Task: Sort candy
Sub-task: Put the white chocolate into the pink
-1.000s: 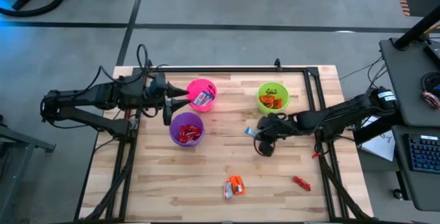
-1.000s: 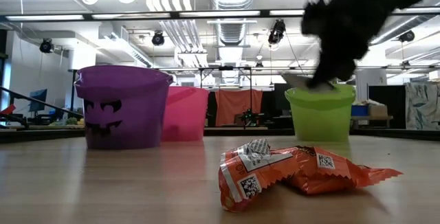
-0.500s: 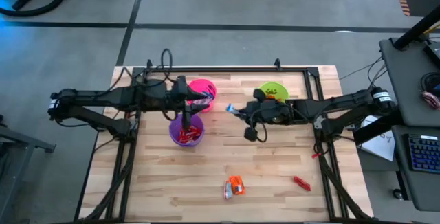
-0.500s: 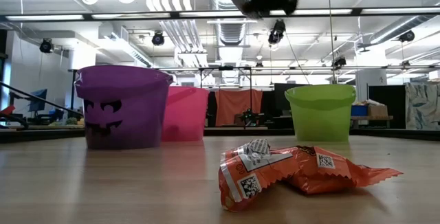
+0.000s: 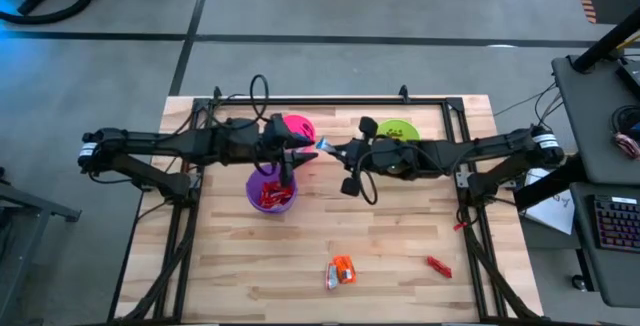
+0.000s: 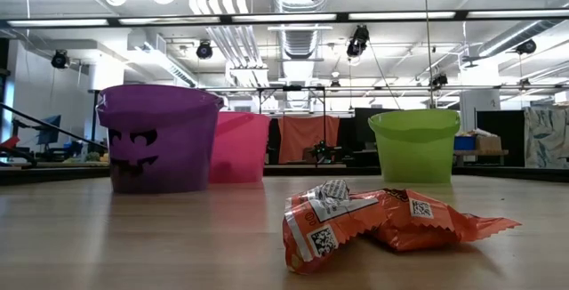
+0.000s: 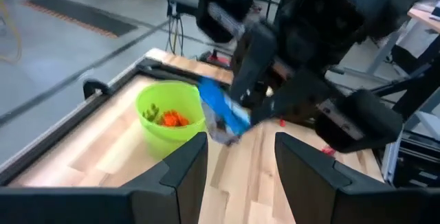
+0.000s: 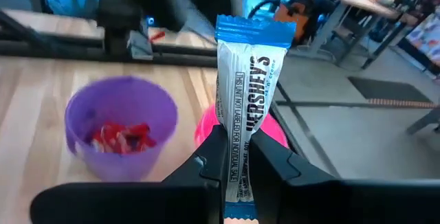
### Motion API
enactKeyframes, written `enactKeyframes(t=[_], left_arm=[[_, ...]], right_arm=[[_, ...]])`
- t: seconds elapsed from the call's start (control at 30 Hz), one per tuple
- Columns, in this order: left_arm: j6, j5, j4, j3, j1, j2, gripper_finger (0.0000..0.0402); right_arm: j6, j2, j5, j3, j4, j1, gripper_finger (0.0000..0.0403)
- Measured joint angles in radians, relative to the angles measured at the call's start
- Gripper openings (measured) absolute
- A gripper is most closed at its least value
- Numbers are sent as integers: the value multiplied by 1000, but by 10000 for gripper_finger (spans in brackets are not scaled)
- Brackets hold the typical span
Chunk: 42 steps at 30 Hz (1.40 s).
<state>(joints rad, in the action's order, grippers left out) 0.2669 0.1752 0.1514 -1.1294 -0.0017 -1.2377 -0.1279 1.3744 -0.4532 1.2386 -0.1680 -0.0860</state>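
Note:
My right gripper [image 5: 333, 151] is shut on a blue-and-white candy bar [image 8: 244, 86] and holds it in the air beside the pink cup [image 5: 296, 126]. My left gripper [image 7: 240, 162] is open and faces that bar [image 7: 220, 110] from the table's left, above the pink cup, without touching it. Red candies lie in the purple cup [image 8: 120, 128] and orange ones in the green cup [image 7: 165, 117]. An orange candy pile [image 5: 342, 269] and one red candy [image 5: 437, 265] lie on the table near its near edge. My right gripper pinches the bar's lower part [image 8: 237, 152] between its two fingers [image 8: 210, 159]. The bar lies along the fingers and sticks out past their tips, blue end [image 8: 254, 28] outermost. The fingers reach roughly level from the table's right. The bar is lifted clear of table and cups.
The purple cup [image 5: 270, 188] stands just near of the pink cup; the green cup [image 5: 398, 134] lies partly under my right arm. In the low view, both grippers show only at the top edge, above the cups [image 6: 160, 139]. Bare wood spans the table's middle.
My right gripper has risen from the table beside the green cup and carried the bar toward the table's left and far side, up to the pink cup. My left gripper has reached toward the table's right, over the pink cup, toward the bar.

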Motion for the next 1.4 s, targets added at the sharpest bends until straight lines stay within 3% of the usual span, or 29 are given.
enactKeyframes(t=[0.5,0.6,0.8,1.2,1.4], left_arm=[[63,54,-83,0,13,-50,147],[61,54,-97,1,14,-56,118],[57,71,-99,0,19,-58,15],[56,102,-79,0,58,-57,5],[51,106,107,-11,141,-57,4]], right_arm=[[-86,10,-29,9,19,0,34],[-98,10,-29,7,16,0,34],[-118,10,-22,6,16,1,35],[24,-10,-17,13,-29,26,141],[117,-36,-18,14,-107,55,177]])
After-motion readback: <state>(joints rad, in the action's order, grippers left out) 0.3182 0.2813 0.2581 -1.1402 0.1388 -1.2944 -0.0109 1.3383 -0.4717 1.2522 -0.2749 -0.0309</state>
